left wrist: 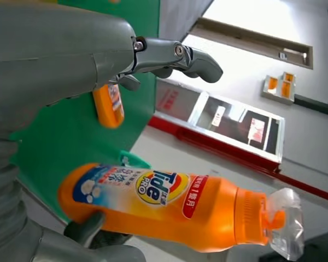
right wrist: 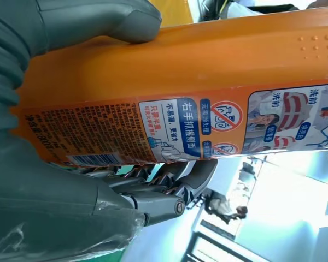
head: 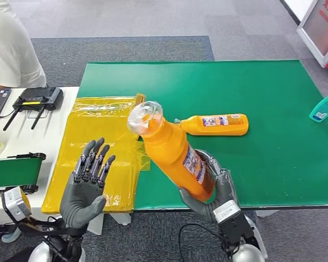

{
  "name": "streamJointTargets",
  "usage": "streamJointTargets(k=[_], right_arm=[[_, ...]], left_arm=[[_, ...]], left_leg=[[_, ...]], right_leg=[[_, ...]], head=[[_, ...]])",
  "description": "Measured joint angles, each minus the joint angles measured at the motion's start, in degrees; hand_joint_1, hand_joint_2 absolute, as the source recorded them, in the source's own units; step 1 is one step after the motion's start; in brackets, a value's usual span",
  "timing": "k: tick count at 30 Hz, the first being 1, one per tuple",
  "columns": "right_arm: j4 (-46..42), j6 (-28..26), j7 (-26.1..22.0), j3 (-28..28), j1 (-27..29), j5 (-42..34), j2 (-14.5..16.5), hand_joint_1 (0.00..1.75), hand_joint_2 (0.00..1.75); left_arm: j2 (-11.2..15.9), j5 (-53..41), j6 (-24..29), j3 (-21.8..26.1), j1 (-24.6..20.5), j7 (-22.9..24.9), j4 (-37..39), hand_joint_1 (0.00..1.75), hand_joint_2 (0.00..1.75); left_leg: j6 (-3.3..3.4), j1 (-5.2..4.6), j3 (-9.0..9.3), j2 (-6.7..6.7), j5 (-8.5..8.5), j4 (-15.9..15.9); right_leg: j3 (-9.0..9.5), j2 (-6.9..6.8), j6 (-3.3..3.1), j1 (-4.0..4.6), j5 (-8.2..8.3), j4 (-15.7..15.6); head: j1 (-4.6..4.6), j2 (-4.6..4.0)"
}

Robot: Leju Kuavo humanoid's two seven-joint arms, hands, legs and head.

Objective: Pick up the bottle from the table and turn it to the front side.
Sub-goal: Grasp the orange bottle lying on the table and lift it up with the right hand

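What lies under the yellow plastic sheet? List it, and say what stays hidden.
The yellow plastic sheet rests partly on the green mat and partly on the white table. Green shows faintly through its right edge. Anything flat beneath its middle cannot be made out.

I am holding my right hand (head: 214, 188) up near the table's front edge, with its thumb and fingers (right wrist: 170, 185) wrapping around the bottom part of the orange bottle (head: 175, 153). I am keeping my left hand (head: 85, 185) up too, palm facing forward, fingers (head: 94, 158) pointing up and spreading a little, holding nothing.
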Motion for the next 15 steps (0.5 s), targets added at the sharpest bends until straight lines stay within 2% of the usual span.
streamJointTargets(k=[7,11,15], right_arm=[[-1.85,-1.06,-0.14,1.62,0.98,1.76,1.25,1.75,1.75],[-1.86,-3.52,-0.40,3.31,0.94,5.51,1.50,1.75,1.75],[-1.04,-6.87,-0.25,6.65,0.73,9.17,1.55,1.75,1.75]], left_arm=[[-1.39,1.78,-0.73,-1.72,0.00,0.62,-0.14,0.00,1.75],[-0.99,4.02,-2.14,-3.78,-0.51,0.68,-0.02,0.00,1.75],[-0.34,4.98,-1.26,-7.24,-1.98,1.68,0.94,0.00,1.75]], left_leg=[[0.00,0.00,0.00,0.01,0.00,0.00],[0.00,0.00,0.00,0.01,0.00,0.00],[0.00,0.00,0.00,0.01,0.00,0.00]], right_leg=[[0.01,0.00,0.00,0.00,0.01,0.00],[0.00,0.00,0.00,0.00,0.01,0.00],[0.00,0.00,0.00,0.00,0.00,0.00]], head=[[0.01,0.00],[0.00,0.00],[-0.01,0.00]])
